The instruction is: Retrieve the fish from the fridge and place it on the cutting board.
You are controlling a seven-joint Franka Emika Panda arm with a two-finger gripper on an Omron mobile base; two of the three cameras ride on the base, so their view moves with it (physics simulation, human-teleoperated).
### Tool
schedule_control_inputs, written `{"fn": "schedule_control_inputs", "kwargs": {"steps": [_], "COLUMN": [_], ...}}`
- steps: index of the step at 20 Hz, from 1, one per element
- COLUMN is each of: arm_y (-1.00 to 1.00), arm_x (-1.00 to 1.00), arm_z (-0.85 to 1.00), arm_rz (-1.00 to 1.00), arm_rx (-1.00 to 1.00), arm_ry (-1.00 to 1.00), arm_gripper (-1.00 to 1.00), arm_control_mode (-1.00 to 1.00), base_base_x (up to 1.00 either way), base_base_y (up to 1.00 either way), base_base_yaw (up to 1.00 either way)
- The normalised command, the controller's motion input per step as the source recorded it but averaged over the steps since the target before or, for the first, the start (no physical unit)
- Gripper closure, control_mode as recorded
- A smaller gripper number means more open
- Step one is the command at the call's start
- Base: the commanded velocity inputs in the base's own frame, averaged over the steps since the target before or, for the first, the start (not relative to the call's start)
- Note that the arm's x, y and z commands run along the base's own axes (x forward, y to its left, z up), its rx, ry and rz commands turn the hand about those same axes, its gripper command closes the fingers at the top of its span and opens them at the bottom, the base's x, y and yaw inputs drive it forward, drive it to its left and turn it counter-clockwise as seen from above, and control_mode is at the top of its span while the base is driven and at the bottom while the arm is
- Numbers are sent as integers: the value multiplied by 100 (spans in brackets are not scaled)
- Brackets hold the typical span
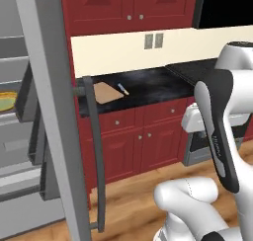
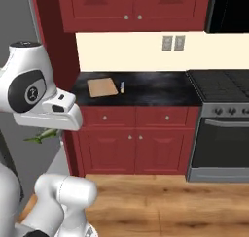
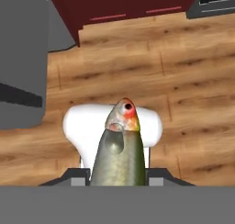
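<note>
- Fish (image 3: 120, 149) out of the fridge (image 1: 42, 111) and in the gripper (image 3: 117, 175); jaws clamped on its body, one each side, head pointing away from the hand.
- Hand view: fish hangs over wood floor (image 3: 193, 113), red cabinets (image 3: 119, 5) beyond it. Well clear of the fridge shelves.
- Right base view: tail end of the fish (image 2: 44, 135) pokes out under the hand, left of the board (image 2: 102, 87) and lower than the counter (image 2: 155, 88).
- Board lies flat on the counter, bare (a small blue-and-white thing (image 2: 122, 87) lies just beside it, on the side toward the stove (image 2: 221, 124); too small to identify).
- Fridge door (image 1: 49, 116) stands open, between the fridge interior and the board in the left base view. Yellow plate (image 1: 7, 100) on a shelf inside.
- Done, by my reading: retrieval.
- Left: carry the fish up and across to the board, lower it onto the wood, release.
- Judgement: roughly halfway. Grip looks secure, but the hold sits toward the front of the body, so the tail end may swing during transport.
</note>
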Motion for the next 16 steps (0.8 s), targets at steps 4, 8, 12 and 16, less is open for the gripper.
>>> {"fn": "schedule_control_inputs", "kwargs": {"steps": [4,8,12,16], "arm_y": [0,0,0,0], "arm_x": [0,0,0,0], "arm_z": [0,0,0,0], "arm_rz": [0,0,0,0], "arm_rx": [0,0,0,0], "arm_ry": [0,0,0,0], "arm_gripper": [100,100,100,100], "arm_control_mode": [100,100,100,100], "base_base_x": [47,39,10,12], "base_base_y": [-39,-60,-93,-69], "base_base_yaw": [0,5,13,18]}}
